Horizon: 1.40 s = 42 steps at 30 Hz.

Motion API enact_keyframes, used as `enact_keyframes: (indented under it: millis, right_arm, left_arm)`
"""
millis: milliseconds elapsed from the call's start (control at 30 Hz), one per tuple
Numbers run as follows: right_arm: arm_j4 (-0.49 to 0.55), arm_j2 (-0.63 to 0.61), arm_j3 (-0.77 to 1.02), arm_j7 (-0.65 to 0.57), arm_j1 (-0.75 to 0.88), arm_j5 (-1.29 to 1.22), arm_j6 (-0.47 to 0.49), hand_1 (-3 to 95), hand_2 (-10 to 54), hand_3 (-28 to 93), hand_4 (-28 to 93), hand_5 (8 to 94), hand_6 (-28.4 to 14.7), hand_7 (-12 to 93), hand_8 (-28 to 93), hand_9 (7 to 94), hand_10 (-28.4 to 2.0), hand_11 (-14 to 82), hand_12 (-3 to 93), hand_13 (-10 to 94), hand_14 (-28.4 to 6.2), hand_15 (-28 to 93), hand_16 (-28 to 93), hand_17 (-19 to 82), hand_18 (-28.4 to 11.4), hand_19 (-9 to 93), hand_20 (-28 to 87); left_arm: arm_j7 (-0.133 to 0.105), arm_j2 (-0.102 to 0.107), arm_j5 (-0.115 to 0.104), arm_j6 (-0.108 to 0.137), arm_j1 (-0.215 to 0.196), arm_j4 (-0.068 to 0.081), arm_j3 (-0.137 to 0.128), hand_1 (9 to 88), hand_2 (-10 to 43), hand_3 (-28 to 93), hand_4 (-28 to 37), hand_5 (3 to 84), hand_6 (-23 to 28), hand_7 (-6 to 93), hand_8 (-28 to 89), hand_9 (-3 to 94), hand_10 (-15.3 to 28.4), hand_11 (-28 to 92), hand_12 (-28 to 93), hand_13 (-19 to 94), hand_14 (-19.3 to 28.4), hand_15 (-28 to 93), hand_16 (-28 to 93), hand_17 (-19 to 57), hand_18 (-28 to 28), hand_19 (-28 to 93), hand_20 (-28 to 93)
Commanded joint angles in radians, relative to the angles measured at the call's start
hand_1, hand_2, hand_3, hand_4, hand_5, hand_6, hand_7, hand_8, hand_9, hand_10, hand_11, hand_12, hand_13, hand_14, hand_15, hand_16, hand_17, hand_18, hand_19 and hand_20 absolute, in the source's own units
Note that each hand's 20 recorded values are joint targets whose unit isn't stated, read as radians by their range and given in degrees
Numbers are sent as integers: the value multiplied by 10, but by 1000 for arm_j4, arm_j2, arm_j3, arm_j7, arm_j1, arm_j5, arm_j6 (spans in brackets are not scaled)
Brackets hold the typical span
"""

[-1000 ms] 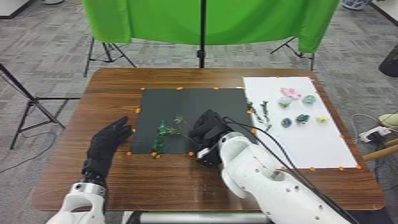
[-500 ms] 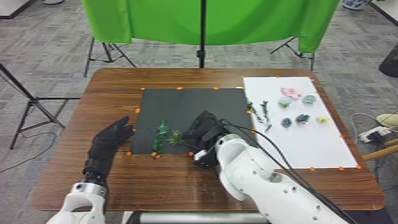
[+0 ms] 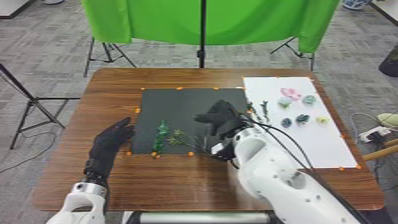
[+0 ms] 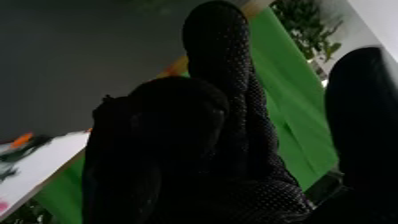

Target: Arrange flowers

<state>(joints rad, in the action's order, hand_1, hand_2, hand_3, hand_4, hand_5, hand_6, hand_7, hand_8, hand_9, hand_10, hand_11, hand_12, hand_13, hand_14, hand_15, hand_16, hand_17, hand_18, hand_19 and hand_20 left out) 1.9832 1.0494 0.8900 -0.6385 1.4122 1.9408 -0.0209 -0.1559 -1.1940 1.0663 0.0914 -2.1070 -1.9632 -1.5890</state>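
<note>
The brown wooden table (image 3: 169,187) is the largest piece here, with the green cloth (image 3: 160,22) hanging beyond its far edge. On the table's right part lies the white sheet (image 3: 311,147), running from the far side towards the near side. Left of it, around the middle, is the smaller black sheet (image 3: 169,105).

The right hand (image 3: 224,120) is above the right part of the black sheet, pointing to the far left. In the right wrist view, its thumb (image 4: 360,115) stands well apart from the fingers (image 4: 218,45); the hand is loosely open, with nothing visible in its grasp. Whether it touches the sheet, I cannot tell. The left hand (image 3: 112,136) is by the black sheet's left edge, its fingers fairly straight and relaxed, holding nothing.

Two sprigs lie on the near left part of the black sheet: a long green sprig (image 3: 161,137) and, just right of it, a yellowish-green sprig (image 3: 179,136) whose thin stem runs to the near right. Leafy stems (image 3: 266,111) lie along the white sheet's left part. Right of them are a pink flower (image 3: 290,93) farther off, pale blossoms (image 3: 309,99) beside it, then dark bluish blossoms (image 3: 303,118) and a yellow blossom (image 3: 322,120) nearer. Small orange tabs (image 3: 179,88) dot the sheets' edges.
</note>
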Motion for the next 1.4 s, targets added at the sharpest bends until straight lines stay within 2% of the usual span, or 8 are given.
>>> enact_keyframes:
  millis: [33, 200, 800, 967, 1133, 1233, 1333, 1400]
  right_arm:
    - [10, -62, 9, -46, 50, -81, 147, 274, 34, 565, -124, 764, -42, 134, -66, 900, -138, 360, 273, 934, -47, 557, 355, 670, -124, 932, 565]
    - [-8, -41, -16, -43, 56, -90, 136, 273, 46, 549, -116, 769, -32, 128, -72, 912, -145, 351, 274, 935, -49, 557, 355, 671, -128, 932, 567]
    - [-1, -10, -73, -33, 30, -126, 130, 268, 50, 542, -106, 775, -27, 125, -76, 916, -149, 339, 279, 935, -53, 551, 359, 670, -131, 932, 565]
    - [12, -13, -26, -37, 52, -179, 143, 268, 50, 541, -105, 769, -29, 124, -75, 915, -150, 338, 280, 935, -53, 550, 359, 669, -131, 932, 563]
    - [105, -39, 123, -28, 136, -201, 196, 264, 47, 544, -103, 778, -26, 140, -67, 911, -149, 337, 280, 933, -53, 549, 359, 669, -132, 932, 562]
    - [138, -95, 189, 7, 139, -123, 123, 278, 12, 564, -102, 787, -28, 150, -60, 908, -144, 350, 282, 933, -52, 555, 358, 668, -132, 932, 564]
    - [92, -154, 209, 4, 80, 8, 13, 287, -36, 600, -111, 769, -26, 150, -59, 900, -138, 368, 285, 929, -50, 567, 357, 667, -135, 932, 571]
    - [49, -174, 228, -27, 39, 60, 22, 295, -54, 608, -111, 755, -25, 146, -60, 896, -136, 377, 287, 925, -50, 576, 359, 666, -137, 932, 578]
  left_arm:
    - [13, -15, 6, -13, -24, 3, 9, 252, -9, 644, -235, 418, 28, 110, -54, 405, 122, 149, 147, 311, 162, 179, 22, 46, 119, 23, 195]
    - [13, -17, 9, -25, -15, 7, 13, 253, -8, 643, -235, 418, 28, 110, -54, 405, 122, 148, 147, 310, 162, 178, 22, 45, 119, 23, 195]
    - [15, -19, 8, -20, -24, 3, 11, 252, -7, 641, -234, 418, 28, 109, -54, 406, 122, 148, 146, 309, 162, 176, 23, 43, 120, 24, 194]
    - [16, -23, 8, -22, -24, 3, 11, 252, -8, 642, -234, 419, 28, 109, -54, 406, 123, 148, 147, 309, 163, 177, 24, 43, 120, 24, 194]
    - [12, -30, 9, -24, -25, 4, 11, 252, -8, 643, -233, 418, 28, 108, -54, 406, 122, 149, 146, 308, 162, 177, 24, 43, 120, 24, 194]
    - [12, -28, 8, -20, -32, 2, 7, 253, -8, 641, -234, 418, 27, 109, -54, 406, 122, 149, 146, 310, 162, 178, 24, 42, 120, 24, 194]
    - [13, -23, 7, -18, -36, 1, 7, 252, -8, 641, -234, 418, 27, 110, -54, 406, 122, 148, 146, 309, 162, 178, 24, 42, 121, 24, 194]
    - [14, -25, 8, -21, -34, 0, 9, 252, -8, 642, -234, 418, 28, 109, -54, 406, 122, 149, 147, 309, 161, 177, 23, 42, 121, 24, 194]
